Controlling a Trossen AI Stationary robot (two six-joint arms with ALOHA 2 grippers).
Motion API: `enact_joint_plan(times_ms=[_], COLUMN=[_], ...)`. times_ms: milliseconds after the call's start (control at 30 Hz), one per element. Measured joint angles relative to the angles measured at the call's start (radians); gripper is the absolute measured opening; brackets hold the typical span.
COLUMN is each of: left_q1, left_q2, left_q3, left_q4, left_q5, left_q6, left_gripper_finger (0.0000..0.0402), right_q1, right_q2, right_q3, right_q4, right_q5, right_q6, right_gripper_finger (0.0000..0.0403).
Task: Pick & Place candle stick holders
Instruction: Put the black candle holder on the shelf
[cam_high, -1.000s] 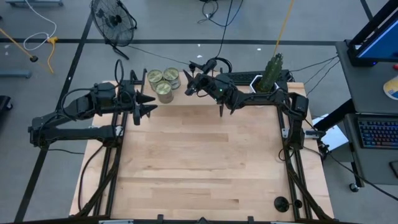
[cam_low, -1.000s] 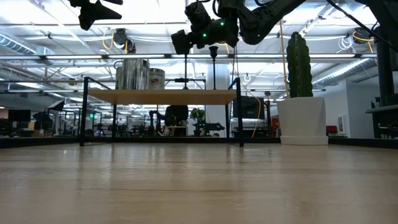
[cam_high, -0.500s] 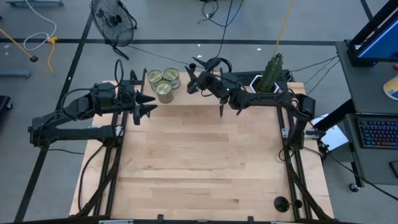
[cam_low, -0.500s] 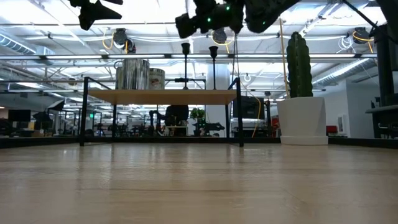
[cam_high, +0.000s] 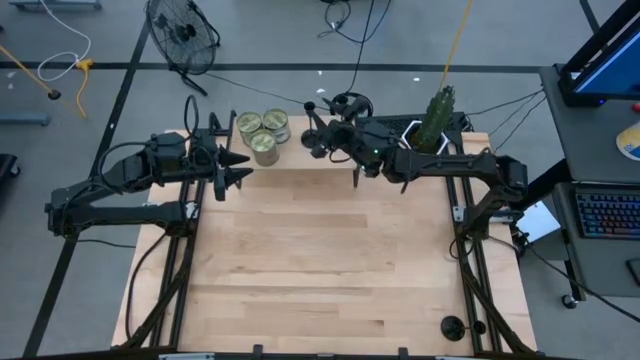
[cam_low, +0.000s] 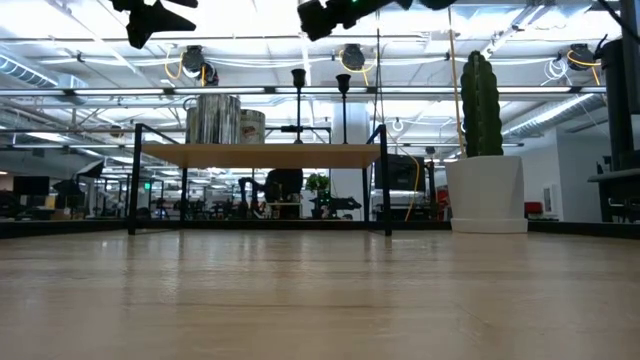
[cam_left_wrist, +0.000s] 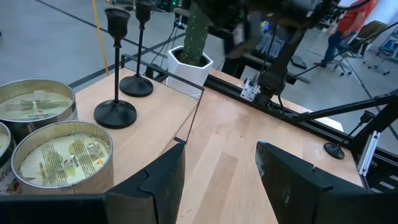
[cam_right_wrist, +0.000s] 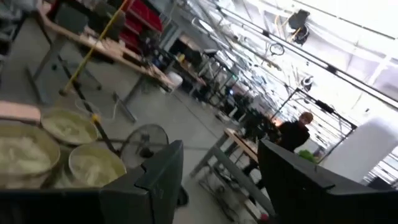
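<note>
My right gripper (cam_high: 312, 128), fingers apart and empty, hovers over the candle stick holders (cam_left_wrist: 115, 112) at the table's far edge; I should keep rising and back away from both.

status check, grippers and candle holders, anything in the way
Left gripper open, empty, waiting beside the cans. Right gripper open, empty, above the two candle stick holders standing on the raised shelf. Nothing blocking them.
</note>
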Motion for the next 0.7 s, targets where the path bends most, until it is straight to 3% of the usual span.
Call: enact_joint_plan(times_ms=[267,433,700], left_q1=[0.000,0.000,0.000], left_q2=[0.000,0.000,0.000], left_q3=[0.000,0.000,0.000], left_q4=[0.019,0.050,0.089], left_q5=[-0.001,-0.001,0.002], left_q6=[-0.023,-0.094,-0.152], left_gripper_finger=[0.0205,0.0205,0.0205], right_q1=[0.063,0.124,0.294], right_q2=[-0.107,-0.171,-0.289], right_q3=[0.000,0.000,0.000], right_q4=[-0.227,-0.399,-0.853], right_q5=[0.053,0.162,0.230], right_q6=[0.038,0.076,0.368], right_gripper_finger=[0.0135,0.0091,0.0033])
